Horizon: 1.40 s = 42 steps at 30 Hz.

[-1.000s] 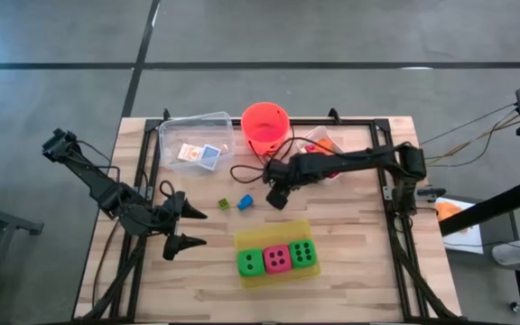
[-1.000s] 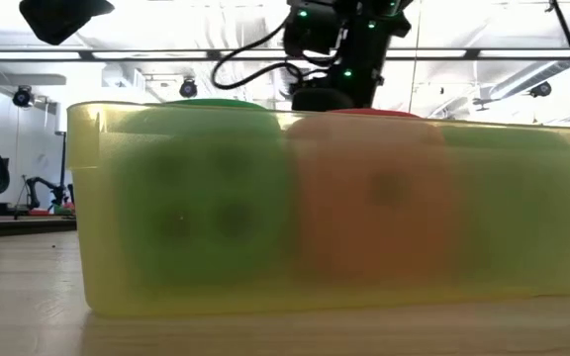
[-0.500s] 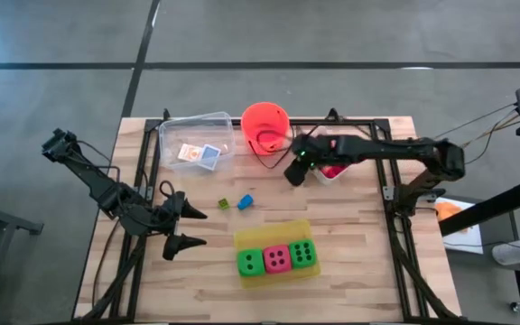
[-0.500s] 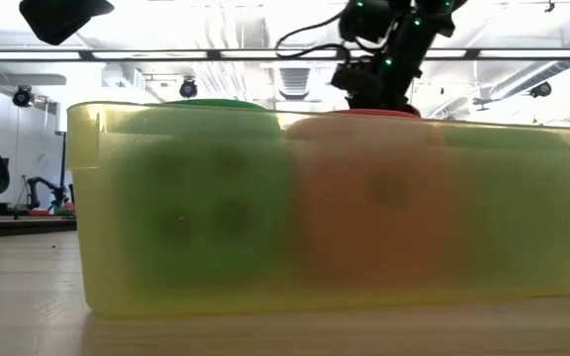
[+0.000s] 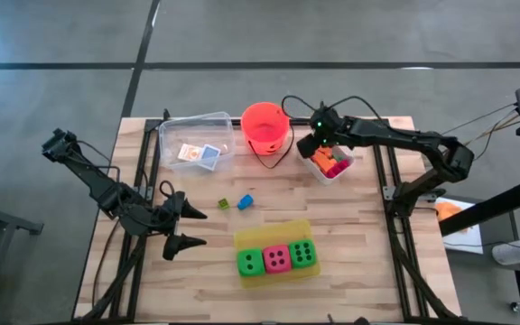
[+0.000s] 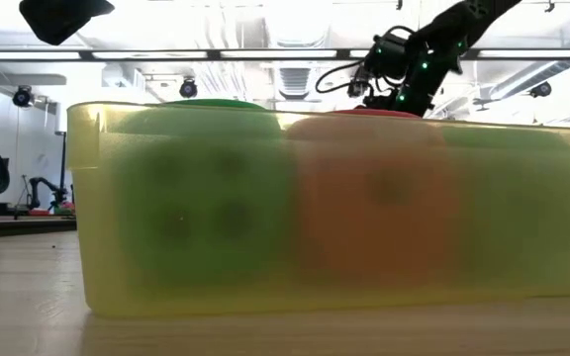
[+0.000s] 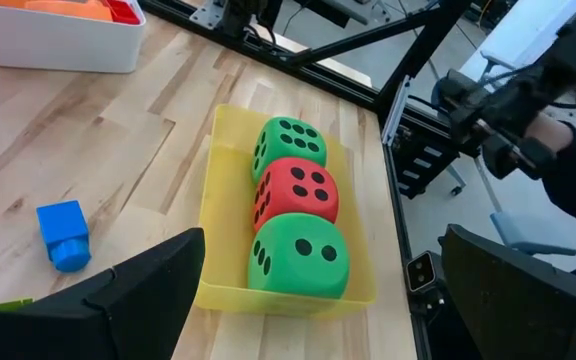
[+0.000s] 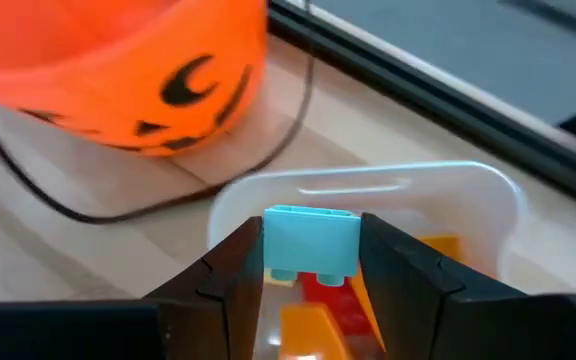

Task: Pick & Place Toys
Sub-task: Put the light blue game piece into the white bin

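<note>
My right gripper (image 5: 315, 144) hangs over a white bin (image 5: 339, 170) at the table's far right, shut on a light blue brick (image 8: 311, 240). Two green dice (image 5: 250, 263) (image 5: 302, 254) and a pink die (image 5: 277, 259) sit in a row in the yellow tray (image 5: 287, 229) near the table's middle. A small blue brick (image 5: 245, 201) and a green one (image 5: 225, 204) lie on the wood. My left gripper (image 5: 188, 227) waits open at the table's left, pointing at the tray. My right gripper pinches the light blue brick by two opposite sides (image 8: 353, 240) between its two fingers (image 8: 230, 275). The fingers slant down from the near side. The brick is lifted clear, level, above the white bin's open top (image 8: 368, 188).
An orange-red bucket (image 5: 264, 126) with a black cord around it stands just left of the white bin, which holds orange and red pieces (image 8: 313, 320). A clear container (image 5: 195, 140) with two cards sits at the far left. Black frame rails run along both table sides.
My right gripper has swung from the table's middle, beside the two loose bricks, toward the far right edge, passing in front of the bucket and stopping over the white bin. Its wrist has rolled on the way. The loose bricks and the dice have stayed put.
</note>
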Available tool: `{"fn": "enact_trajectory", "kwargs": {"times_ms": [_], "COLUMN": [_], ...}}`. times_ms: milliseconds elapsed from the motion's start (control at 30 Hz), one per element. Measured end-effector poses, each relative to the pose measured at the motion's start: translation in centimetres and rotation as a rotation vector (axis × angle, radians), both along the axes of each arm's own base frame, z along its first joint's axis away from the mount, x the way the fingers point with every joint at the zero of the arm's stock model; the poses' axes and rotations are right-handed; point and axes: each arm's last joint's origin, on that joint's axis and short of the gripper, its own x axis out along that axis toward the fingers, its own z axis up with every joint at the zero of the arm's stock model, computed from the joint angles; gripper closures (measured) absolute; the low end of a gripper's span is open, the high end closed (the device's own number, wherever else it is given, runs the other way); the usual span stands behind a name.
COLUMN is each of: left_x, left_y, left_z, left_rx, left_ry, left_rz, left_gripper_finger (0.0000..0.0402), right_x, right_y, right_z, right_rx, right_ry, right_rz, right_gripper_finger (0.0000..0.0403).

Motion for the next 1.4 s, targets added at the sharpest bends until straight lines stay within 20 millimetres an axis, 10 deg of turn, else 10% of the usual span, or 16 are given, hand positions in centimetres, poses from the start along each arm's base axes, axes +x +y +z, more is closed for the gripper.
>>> {"fn": "enact_trajectory", "kwargs": {"times_ms": [567,1400], "left_x": [0.0,0.0], "left_y": [0.0,0.0], "left_z": [0.0,0.0], "left_rx": [-0.007,-0.007], "left_ry": [0.0,0.0], "left_rz": [0.003,0.004], "left_gripper_finger": [0.0007,0.0007], "right_x": [-0.8,-0.2], "right_y": [-1.1,-1.3], "right_z": [-3.8,-4.5], "right_rx": [0.12,0.156], "right_ry": [0.051,0.056], "right_rz": [0.015,0.089], "right_gripper_finger": [0.0255,0.0255]}}
